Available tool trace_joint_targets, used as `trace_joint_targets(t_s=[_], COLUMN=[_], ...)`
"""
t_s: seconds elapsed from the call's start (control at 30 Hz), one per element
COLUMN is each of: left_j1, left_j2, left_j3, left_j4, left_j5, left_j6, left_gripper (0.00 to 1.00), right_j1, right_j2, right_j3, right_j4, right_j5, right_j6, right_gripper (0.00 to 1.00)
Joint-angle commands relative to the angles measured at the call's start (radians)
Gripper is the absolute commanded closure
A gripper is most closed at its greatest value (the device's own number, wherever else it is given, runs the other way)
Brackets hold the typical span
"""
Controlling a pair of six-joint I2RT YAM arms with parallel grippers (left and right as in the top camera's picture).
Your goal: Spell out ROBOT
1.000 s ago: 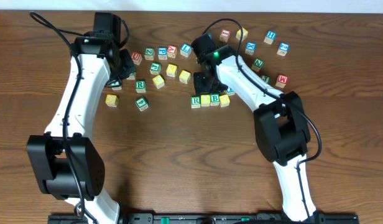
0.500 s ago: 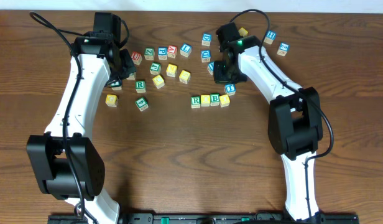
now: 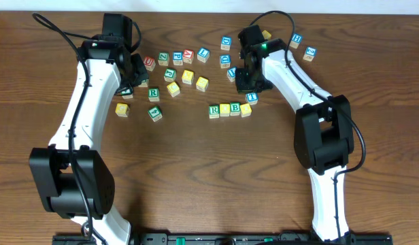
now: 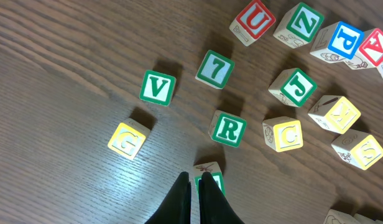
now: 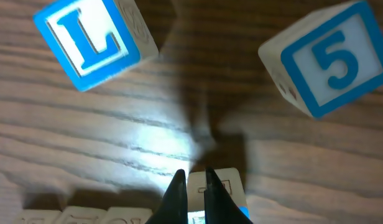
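A row of cubes lies mid-table: green R (image 3: 214, 109), a yellow cube (image 3: 224, 109), green B (image 3: 235, 108), and another yellow cube (image 3: 245, 109). The blue T (image 3: 251, 98) sits just behind the row's right end. My right gripper (image 3: 249, 83) hovers right behind the T, shut and empty. In the right wrist view its tips (image 5: 194, 186) hang over a blue-edged cube (image 5: 232, 183) whose letter is hidden. My left gripper (image 4: 196, 186) is shut with nothing in it, over a green-framed cube (image 4: 210, 177).
Loose cubes lie around the left gripper: V (image 4: 157, 87), 7 (image 4: 214, 68), a second green R (image 4: 229, 129), yellow G (image 4: 127, 140), yellow C (image 4: 283, 134), J (image 4: 294, 87). Blue L (image 5: 92, 37) and blue 5 (image 5: 328, 56) lie behind the right gripper.
The right arm swung from over the row's left part to the right and back, uncovering the T and other blue cubes behind the row. Its last half second shows almost no motion. The left arm stayed still.
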Motion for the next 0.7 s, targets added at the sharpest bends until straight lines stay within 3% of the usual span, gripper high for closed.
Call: trace_joint_targets(t_s=[0.0, 0.67], left_j1=[0.0, -0.001], left_j2=[-0.014, -0.014], left_j3=[0.007, 0.007], left_j4=[-0.006, -0.006], left_j5=[-0.016, -0.016], left_j6=[-0.005, -0.005], left_gripper=[0.92, 0.93], right_j1=[-0.007, -0.023], right_j2=[-0.008, -0.008], right_j3=[0.018, 0.021], right_j4=[-0.015, -0.108], right_j5=[0.007, 0.004], right_j6=[-0.015, 0.042], right_gripper=[0.95, 0.96])
